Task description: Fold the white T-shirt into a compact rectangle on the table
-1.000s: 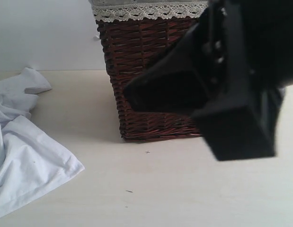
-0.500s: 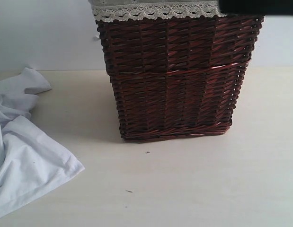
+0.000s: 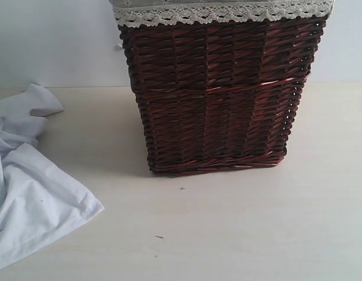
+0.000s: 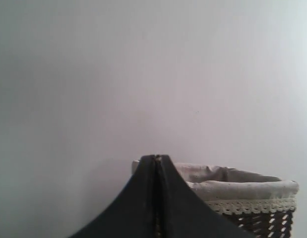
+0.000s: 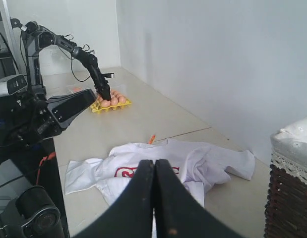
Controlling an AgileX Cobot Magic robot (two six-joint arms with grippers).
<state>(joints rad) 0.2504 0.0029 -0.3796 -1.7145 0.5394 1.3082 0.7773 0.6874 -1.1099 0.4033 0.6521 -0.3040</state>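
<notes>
The white T-shirt (image 3: 28,193) lies rumpled and unfolded on the table (image 3: 239,234), at about eight o'clock from the brown wicker basket (image 3: 216,99) and apart from it. The left gripper (image 4: 155,158) has its black jaws pressed together on nothing, level with the basket's lace-trimmed lining (image 4: 252,191). The right gripper (image 5: 154,161) is likewise closed and empty, up in the air, with the shirt's red lettering (image 5: 124,172) showing beyond it.
</notes>
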